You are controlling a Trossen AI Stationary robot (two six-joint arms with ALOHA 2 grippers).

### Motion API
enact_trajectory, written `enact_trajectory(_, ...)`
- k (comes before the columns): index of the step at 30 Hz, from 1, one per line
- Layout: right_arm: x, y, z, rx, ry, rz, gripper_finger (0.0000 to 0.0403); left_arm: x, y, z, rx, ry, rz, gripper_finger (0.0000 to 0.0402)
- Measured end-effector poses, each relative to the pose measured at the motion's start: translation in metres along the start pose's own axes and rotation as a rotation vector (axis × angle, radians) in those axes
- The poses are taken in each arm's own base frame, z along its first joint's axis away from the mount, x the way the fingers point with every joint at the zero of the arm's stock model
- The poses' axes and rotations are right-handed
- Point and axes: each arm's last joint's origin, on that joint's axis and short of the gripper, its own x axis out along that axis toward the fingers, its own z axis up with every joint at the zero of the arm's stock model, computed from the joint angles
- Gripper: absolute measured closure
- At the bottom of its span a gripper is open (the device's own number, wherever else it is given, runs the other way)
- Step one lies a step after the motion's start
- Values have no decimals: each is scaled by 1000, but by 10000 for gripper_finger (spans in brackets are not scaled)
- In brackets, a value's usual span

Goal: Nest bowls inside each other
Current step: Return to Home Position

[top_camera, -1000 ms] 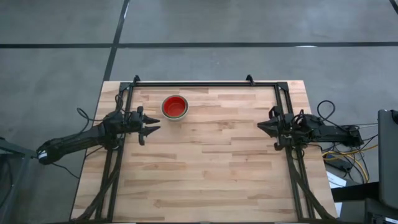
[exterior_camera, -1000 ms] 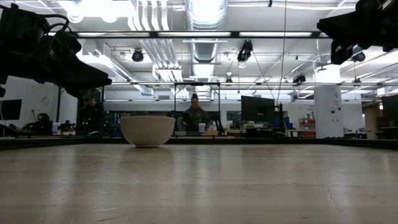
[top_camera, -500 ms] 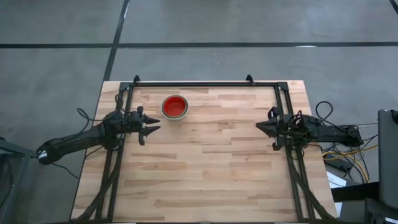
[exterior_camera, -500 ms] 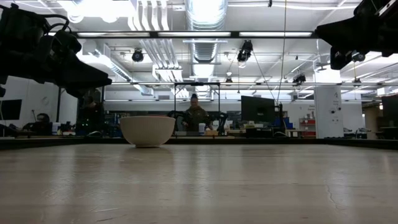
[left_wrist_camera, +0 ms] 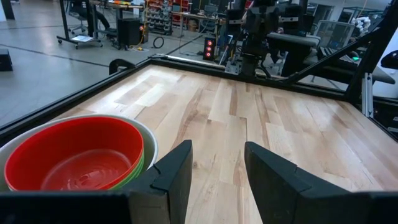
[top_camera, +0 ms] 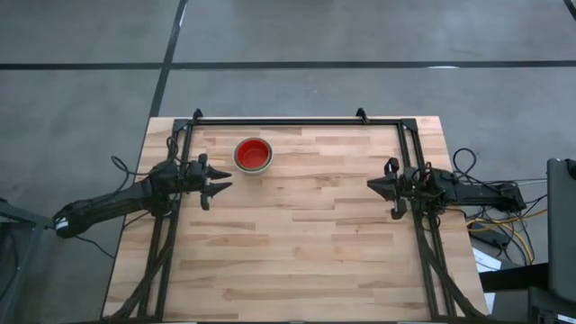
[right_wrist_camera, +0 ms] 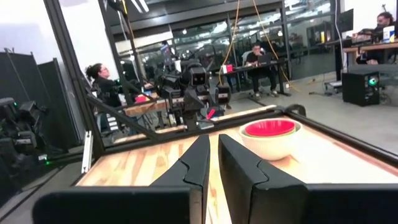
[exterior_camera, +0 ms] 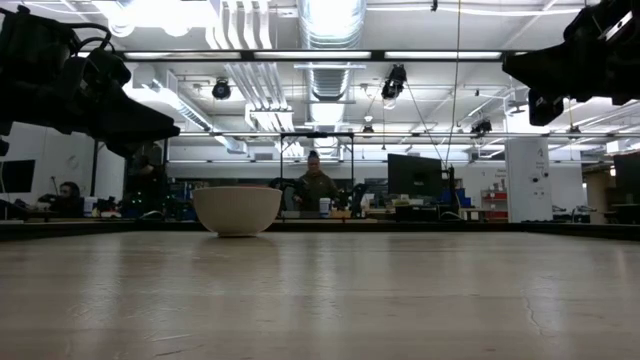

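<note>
Red marks the middle of the nest: the red bowl (top_camera: 254, 153) sits innermost. Green bowls (left_wrist_camera: 140, 163) show only as thin rims around it, too close together to count. The pale bowl (exterior_camera: 237, 210) holds them all as the outer shell. The stack stands upright on the wooden worktop (top_camera: 306, 238), toward the far rail on the left arm's side.

The left claw (top_camera: 220, 186) hovers above the worktop at its left edge, near the stack but clear of it. In its wrist view the two fingers (left_wrist_camera: 176, 165) stand well apart with bare wood between them and grip nothing. The stack lies just off to one side of them.

The right claw (top_camera: 376, 187) hangs at the right edge, well apart from the bowls and pointing across the worktop toward them. Its fingers (right_wrist_camera: 198, 155) are only a narrow slit apart and hold nothing.

From table height both claws sit high at the picture's upper corners, off the surface. A person (exterior_camera: 314, 184) sits at a desk in the room behind the pale bowl.
</note>
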Motion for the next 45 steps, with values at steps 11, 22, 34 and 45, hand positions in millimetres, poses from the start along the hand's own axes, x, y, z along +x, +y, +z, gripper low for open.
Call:
enact_trajectory(11, 0, -1, -5, -6, 53, -12, 369, 0, 0, 0, 0, 0, 0, 250)
enact_trajectory(22, -1, -3, -11, -5, 110, -50, 369, 0, 0, 0, 0, 0, 0, 250)
enact_trajectory(34, -1, -3, -11, -10, 109, -52, 369, 0, 0, 0, 0, 0, 0, 250)
enact_trajectory(45, -1, -3, -11, -104, 112, -46, 369, 0, 0, 0, 0, 0, 0, 250)
